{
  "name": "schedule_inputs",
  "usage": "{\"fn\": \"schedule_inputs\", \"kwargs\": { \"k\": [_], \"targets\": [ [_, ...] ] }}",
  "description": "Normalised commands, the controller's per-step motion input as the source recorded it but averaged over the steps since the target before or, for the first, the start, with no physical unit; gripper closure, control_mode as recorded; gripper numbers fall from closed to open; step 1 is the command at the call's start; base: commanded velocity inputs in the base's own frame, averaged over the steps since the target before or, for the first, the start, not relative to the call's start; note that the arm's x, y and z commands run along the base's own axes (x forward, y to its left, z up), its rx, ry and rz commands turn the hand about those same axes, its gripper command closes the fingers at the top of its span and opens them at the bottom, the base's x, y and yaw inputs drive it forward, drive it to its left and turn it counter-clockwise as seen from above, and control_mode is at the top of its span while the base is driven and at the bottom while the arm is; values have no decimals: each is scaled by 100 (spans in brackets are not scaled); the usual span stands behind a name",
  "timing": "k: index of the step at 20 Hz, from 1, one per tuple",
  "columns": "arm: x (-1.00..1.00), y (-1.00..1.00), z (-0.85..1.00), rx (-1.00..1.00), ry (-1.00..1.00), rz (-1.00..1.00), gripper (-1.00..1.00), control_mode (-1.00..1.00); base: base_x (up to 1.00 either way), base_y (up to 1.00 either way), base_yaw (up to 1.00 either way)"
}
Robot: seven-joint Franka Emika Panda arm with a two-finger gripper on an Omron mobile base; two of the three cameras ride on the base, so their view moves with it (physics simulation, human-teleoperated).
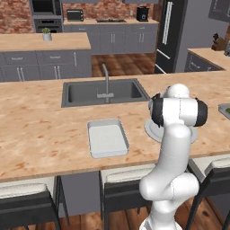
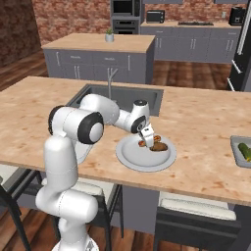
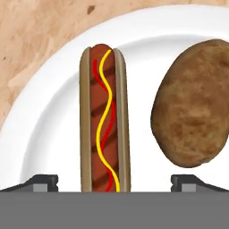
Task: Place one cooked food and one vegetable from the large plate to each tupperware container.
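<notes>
The large plate point(image 3: 49, 120) holds a hot dog point(image 3: 105, 120) in a bun with ketchup and mustard, and a brown potato point(image 3: 192, 103) to its right. My gripper point(image 3: 116, 183) hangs just above the plate, open, one fingertip on each side of the hot dog's near end. From the right base view, the gripper point(image 2: 148, 139) is low over the plate point(image 2: 132, 158), by the hot dog point(image 2: 142, 143) and potato point(image 2: 161, 146). One tupperware container point(image 1: 108, 138) lies empty left of the plate point(image 1: 150, 129). The other tupperware container point(image 2: 236, 147) holds a green vegetable point(image 2: 245, 151).
A dark sink point(image 1: 105, 92) with a faucet point(image 1: 106, 81) is sunk in the wooden counter behind the plate. Stools point(image 2: 196, 213) stand under the counter's near edge. My own arm hides much of the plate in the left base view.
</notes>
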Motion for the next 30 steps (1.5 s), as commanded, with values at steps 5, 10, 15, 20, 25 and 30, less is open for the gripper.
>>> {"fn": "schedule_inputs", "kwargs": {
  "k": [5,10,15,20,25,30],
  "targets": [
    [5,0,-24,-1,0,-3,-100,-100,0,0,0],
    [13,0,-19,-1,0,-2,-100,-100,0,0,0],
    [23,0,-2,0,0,0,-100,-100,0,0,0],
    [3,0,0,0,0,0,-100,-100,0,0,0],
    [0,0,-1,0,0,0,100,-100,0,0,0],
    [0,0,0,0,0,0,100,-100,0,0,0]
  ]
}}
